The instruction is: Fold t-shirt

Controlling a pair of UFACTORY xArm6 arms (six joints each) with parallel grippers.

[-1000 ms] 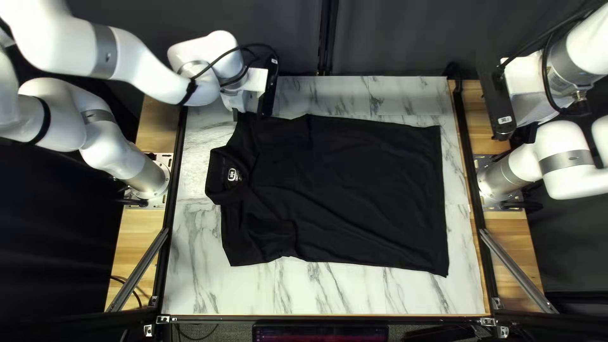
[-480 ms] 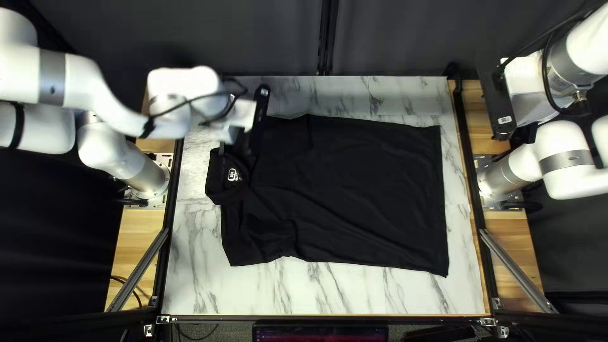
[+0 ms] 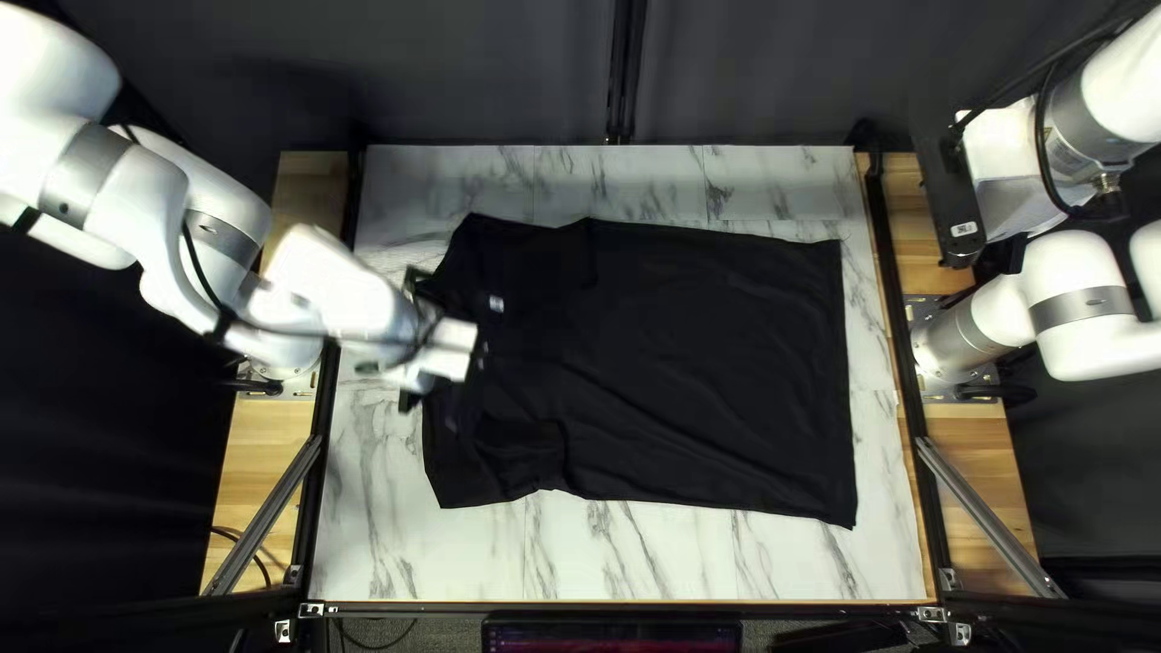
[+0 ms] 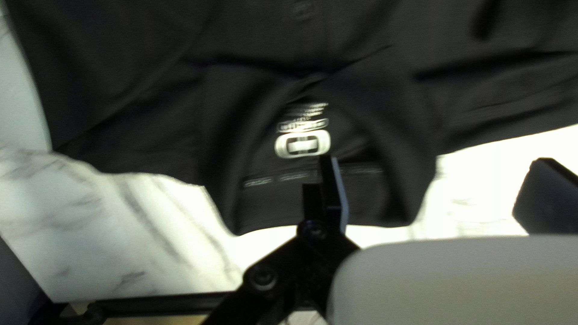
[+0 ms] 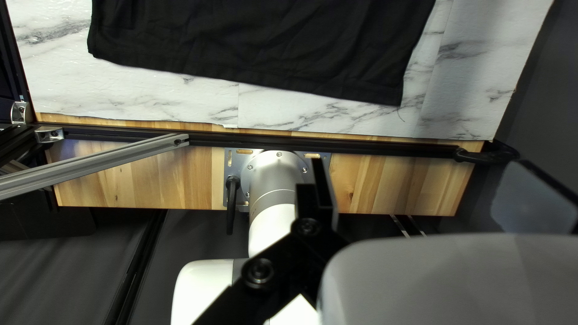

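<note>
Left end effector (image 3: 423, 333) released above collar (image 4: 226, 198) of black t-shirt (image 3: 702, 363); right end effector (image 3: 947, 181) also released.

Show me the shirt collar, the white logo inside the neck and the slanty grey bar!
Shirt collar (image 4: 226, 150): left wrist view, on one side flap.
White logo (image 4: 303, 145): left wrist view, on its middle.
Grey bar (image 5: 96, 163): right wrist view, midway along it.
</note>
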